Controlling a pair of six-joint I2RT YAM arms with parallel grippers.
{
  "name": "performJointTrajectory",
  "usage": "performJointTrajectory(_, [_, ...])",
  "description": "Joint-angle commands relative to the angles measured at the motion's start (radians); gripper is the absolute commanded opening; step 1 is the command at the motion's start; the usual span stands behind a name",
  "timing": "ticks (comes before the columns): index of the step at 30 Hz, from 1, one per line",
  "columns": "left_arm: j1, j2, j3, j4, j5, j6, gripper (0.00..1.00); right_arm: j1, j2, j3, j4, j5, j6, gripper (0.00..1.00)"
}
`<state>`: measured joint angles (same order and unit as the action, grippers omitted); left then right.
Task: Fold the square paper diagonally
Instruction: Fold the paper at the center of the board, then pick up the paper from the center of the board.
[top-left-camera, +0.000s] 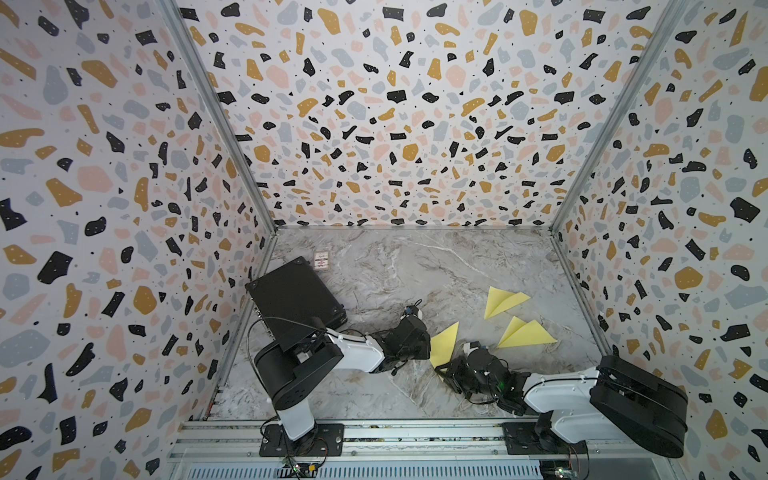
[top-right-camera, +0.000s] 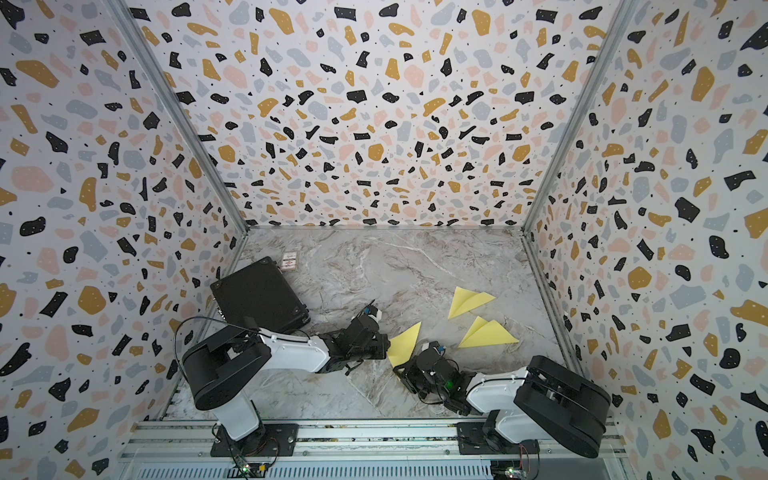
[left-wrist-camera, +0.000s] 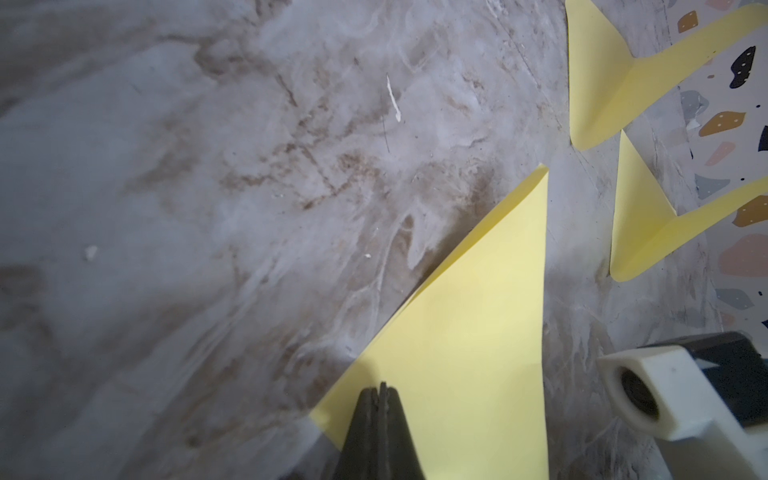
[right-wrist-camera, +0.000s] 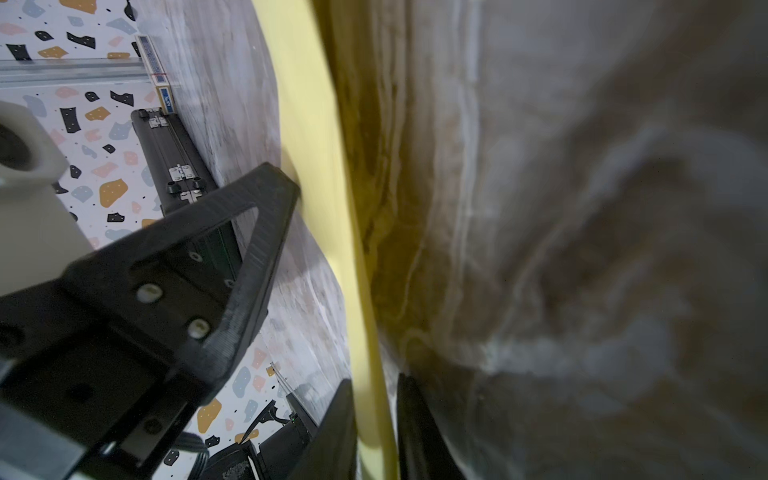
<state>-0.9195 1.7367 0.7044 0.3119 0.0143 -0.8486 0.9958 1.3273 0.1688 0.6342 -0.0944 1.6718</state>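
Note:
The yellow paper (top-left-camera: 445, 345) (top-right-camera: 405, 348) lies folded into a triangle on the marble table, between the two arms. My left gripper (top-left-camera: 430, 350) (top-right-camera: 388, 351) (left-wrist-camera: 381, 388) is shut, and its tips press down on the paper (left-wrist-camera: 469, 332) near one corner. In the right wrist view one of its fingers (right-wrist-camera: 266, 232) touches the sheet (right-wrist-camera: 307, 124). My right gripper (top-left-camera: 442, 371) (top-right-camera: 401, 369) (right-wrist-camera: 376, 386) straddles the paper's near edge. It stands slightly open, with a thin gap beside one jaw.
Two other folded yellow triangles (top-left-camera: 503, 301) (top-left-camera: 525, 334) lie further right, also in the left wrist view (left-wrist-camera: 615, 83) (left-wrist-camera: 648, 224). A black case (top-left-camera: 293, 303) (top-right-camera: 257, 295) sits at the left wall, with a small card box (top-left-camera: 322, 262) behind it.

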Motion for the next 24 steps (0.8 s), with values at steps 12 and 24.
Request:
performJointTrajectory(12, [0.0,0.073,-0.053,-0.261,-0.051,0.022,0.0,0.03,-0.008,0.057,-0.094,0.062,-0.061,0.31])
performJointTrajectory(24, [-0.004,0.071,-0.054,-0.261,-0.053,0.025,0.0,-0.078,0.044,0.118,-0.143,0.038,-0.208,0.43])
